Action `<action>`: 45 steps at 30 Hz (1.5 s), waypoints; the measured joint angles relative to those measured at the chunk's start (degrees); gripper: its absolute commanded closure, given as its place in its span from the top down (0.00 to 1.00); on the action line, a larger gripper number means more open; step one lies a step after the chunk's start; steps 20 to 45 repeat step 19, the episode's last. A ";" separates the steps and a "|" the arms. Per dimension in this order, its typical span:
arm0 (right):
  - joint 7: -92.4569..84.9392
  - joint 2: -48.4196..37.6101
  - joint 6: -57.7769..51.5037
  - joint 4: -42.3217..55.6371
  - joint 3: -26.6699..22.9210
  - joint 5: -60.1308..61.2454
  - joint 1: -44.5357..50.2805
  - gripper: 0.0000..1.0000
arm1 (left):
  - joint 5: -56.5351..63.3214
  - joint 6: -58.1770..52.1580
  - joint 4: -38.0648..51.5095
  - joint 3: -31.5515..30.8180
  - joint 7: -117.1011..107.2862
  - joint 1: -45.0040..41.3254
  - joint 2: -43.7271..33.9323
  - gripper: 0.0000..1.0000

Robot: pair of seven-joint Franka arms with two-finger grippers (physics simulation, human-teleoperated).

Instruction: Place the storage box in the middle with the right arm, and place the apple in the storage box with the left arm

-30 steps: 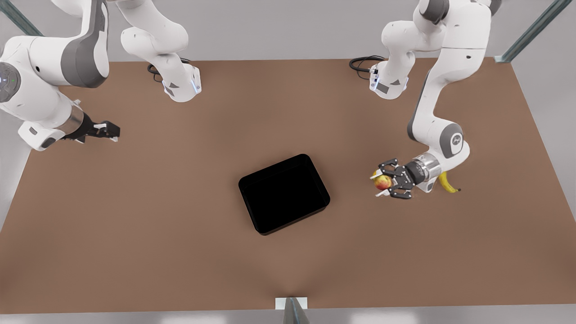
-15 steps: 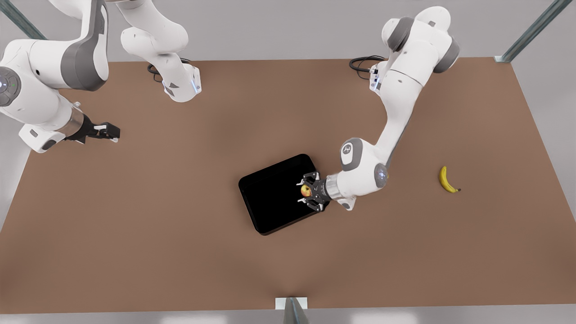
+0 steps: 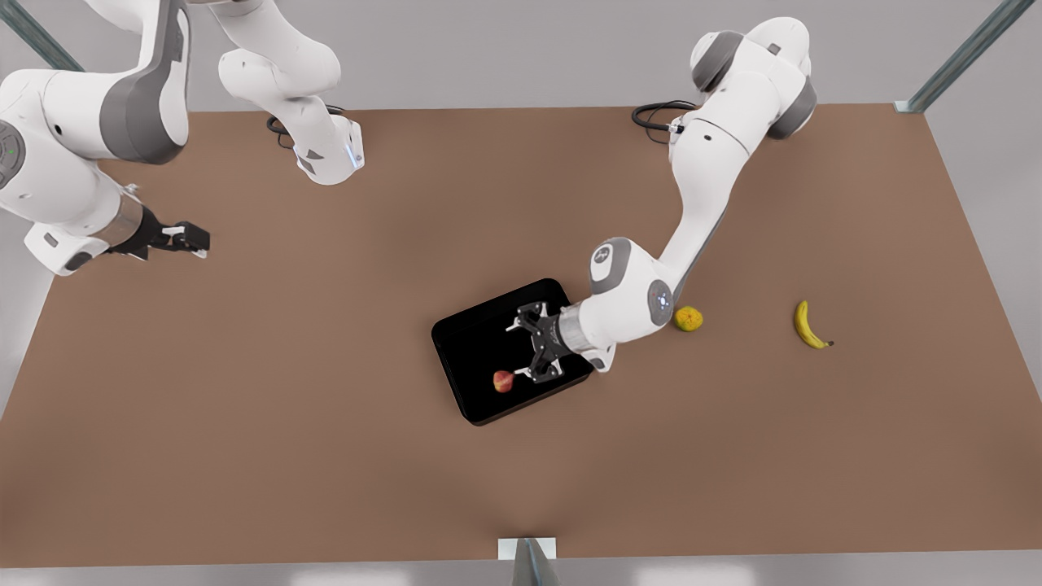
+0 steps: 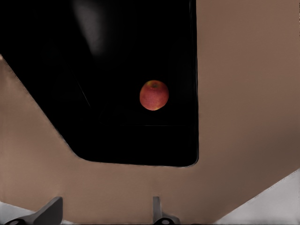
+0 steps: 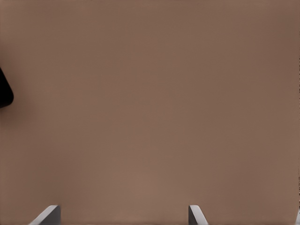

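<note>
The black storage box (image 3: 472, 342) lies near the table's middle, turned at an angle. The red and yellow apple (image 3: 503, 381) rests on the box floor near its front wall, also seen as the apple (image 4: 153, 95) inside the storage box (image 4: 117, 56). My left gripper (image 3: 518, 352) hovers open over the box, just right of the apple and apart from it; its fingertips (image 4: 51, 213) stand wide. My right gripper (image 3: 183, 238) waits open at the front view's far left over bare table, with the right gripper (image 5: 122, 216) empty and a corner of the storage box (image 5: 3, 93) in sight.
A round yellow-green fruit (image 3: 689, 318) lies on the table right of the box, beside the left arm's wrist. A banana (image 3: 808, 325) lies farther toward the front view's right. Both arm bases stand at the table's back edge.
The left arm carried the apple from the front view's right to above the box, then opened; the apple now lies in the box. The right gripper drifted slightly left.
</note>
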 measured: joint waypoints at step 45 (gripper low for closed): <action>-0.09 -0.09 0.00 0.05 0.01 0.18 -0.10 1.00 | 32.26 -59.18 12.70 17.09 111.80 15.67 -20.22 1.00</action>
